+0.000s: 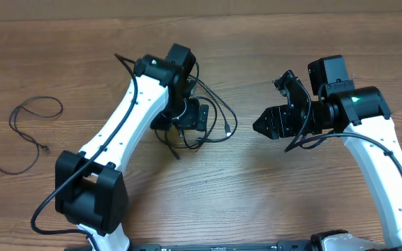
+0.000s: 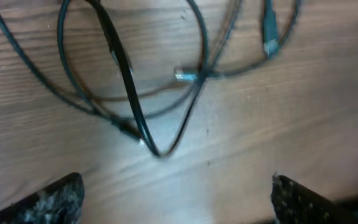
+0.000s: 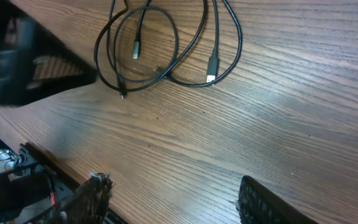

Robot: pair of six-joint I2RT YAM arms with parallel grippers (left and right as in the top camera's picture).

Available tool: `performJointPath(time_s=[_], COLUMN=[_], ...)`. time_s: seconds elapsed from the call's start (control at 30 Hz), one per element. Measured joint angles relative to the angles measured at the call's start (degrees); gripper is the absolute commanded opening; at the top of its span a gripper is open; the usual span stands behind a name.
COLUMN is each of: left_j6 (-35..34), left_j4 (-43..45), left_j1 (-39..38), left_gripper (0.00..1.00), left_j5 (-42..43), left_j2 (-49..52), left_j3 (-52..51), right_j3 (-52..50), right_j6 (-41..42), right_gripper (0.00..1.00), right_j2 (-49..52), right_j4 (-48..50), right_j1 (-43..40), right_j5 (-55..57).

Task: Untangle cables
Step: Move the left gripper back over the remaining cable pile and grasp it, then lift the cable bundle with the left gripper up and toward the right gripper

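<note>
Black cables (image 3: 212, 64) are lying tangled; both jaws are hanging open, empty. Try pinching just one strand.

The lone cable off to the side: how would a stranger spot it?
Look at the wooden table, on its left side beyond the white left arm. A thin black cable lies there in a loose loop. Unlike the tangle in the middle, it touches no other cable.
</note>
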Motion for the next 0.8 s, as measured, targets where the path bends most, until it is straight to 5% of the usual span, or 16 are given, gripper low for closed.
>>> performJointPath(time_s=[0.1,0.23,0.5,0.8], left_j6=[-3.2,-5.6,-3.6,6.3], left_j4=[9.8,18.1,12.6,-0.7], left_j1=[0.0,-0.2,-0.4,-0.3], left_gripper=[0.69,0.04,0.04,0.04], left_j5=[0.0,0.3,0.4,0.4], left_j2=[0.7,1.4,1.6,-0.2], left_j3=[-6.4,-11.4,-3.0,38.5], right_j3=[0.0,0.0,0.0,0.0], right_j6=[0.0,0.0,0.0,0.0], right_gripper=[0.64,0.64,0.65,0.65], right_j2=[0.0,0.0,0.0,0.0], right_j4=[0.0,0.0,0.0,0.0], right_j1=[0.0,0.0,0.0,0.0], right_j5=[0.0,0.0,0.0,0.0])
